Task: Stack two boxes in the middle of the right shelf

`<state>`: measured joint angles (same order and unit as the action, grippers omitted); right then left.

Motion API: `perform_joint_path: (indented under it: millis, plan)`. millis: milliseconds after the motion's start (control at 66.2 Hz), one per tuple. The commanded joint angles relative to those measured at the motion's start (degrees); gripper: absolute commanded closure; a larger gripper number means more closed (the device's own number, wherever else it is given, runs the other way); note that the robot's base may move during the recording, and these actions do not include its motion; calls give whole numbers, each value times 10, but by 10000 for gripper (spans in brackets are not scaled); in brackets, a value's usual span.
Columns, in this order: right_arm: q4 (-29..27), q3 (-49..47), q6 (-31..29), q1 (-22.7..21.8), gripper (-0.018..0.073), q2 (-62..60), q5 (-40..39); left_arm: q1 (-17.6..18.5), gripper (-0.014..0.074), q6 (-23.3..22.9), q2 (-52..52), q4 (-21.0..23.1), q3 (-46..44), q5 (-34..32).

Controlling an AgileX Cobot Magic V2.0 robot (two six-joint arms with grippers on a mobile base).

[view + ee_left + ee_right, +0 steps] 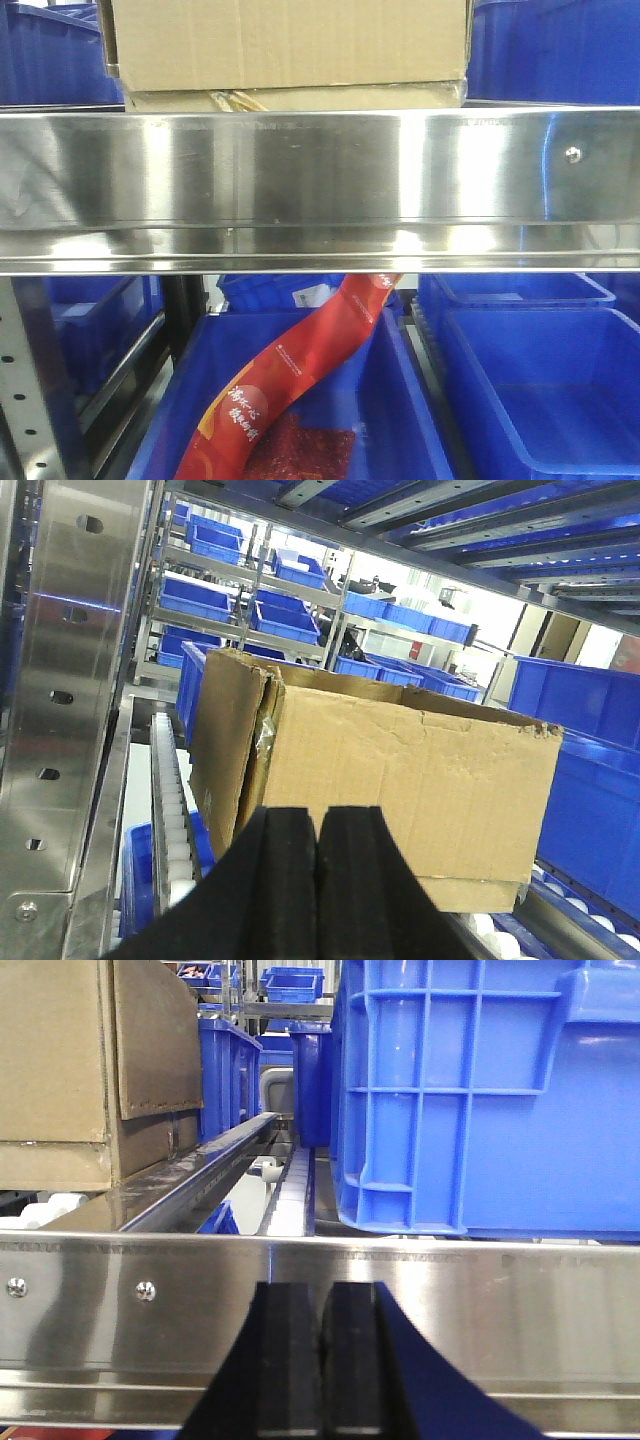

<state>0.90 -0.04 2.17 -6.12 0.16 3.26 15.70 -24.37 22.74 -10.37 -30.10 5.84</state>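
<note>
A brown corrugated cardboard box (288, 48) sits on the steel shelf level, its lower edge just above the broad polished stainless-steel front rail (320, 190) that fills the middle of the front-facing view. Only this one cardboard box shows in any view. From the left wrist view the same box (400, 780) rests on the white roller track (175, 820), with a torn, loosened flap on its left end and a perforated steel upright (60, 680) standing to its left.

The left gripper (318, 890) hangs in front of the box, its two black padded fingers pressed together with nothing between them. The right gripper (322, 1370) is likewise closed and empty, positioned low before the steel rail. Beyond that rail, the cardboard box (90, 1060) stands at the left, and a large blue ribbed plastic crate (490, 1090) stands at the right, a roller lane between them.

Below the shelf, a red printed packet (290, 385) leans diagonally inside a blue plastic bin (400, 410), with another blue bin (545, 390) just beside it on the right.
</note>
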Motion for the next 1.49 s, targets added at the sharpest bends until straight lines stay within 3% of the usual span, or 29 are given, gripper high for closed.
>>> perform_joint_path:
  millis: [0,423,498,634,664,951,1117,1208,1480]
  plan:
    - [-1,0,1,1,721,-2,-15,-1,708,1,-3,-2,0,-9]
    - [-1,0,1,1,721,-2,-15,-2,708,7,-4,-2,11,21]
    - [-1,0,1,1,721,-2,-15,-14,708,75,-18,10,41,13]
    - [-1,0,1,1,721,-2,-15,-64,708,277,-72,137,126,-35]
    - [-1,0,1,1,721,-2,-15,-74,708,294,-84,150,148,-43]
    - [-1,0,1,1,721,-2,-15,-150,708,285,-227,152,270,-51]
    - [-1,0,1,1,721,-2,-16,-158,708,284,-227,136,296,-58]
    - [-1,0,1,1,721,-2,-16,-158,708,284,-227,137,301,-97]
    - [-1,0,1,1,721,-2,-16,-158,708,284,-227,137,301,-74]
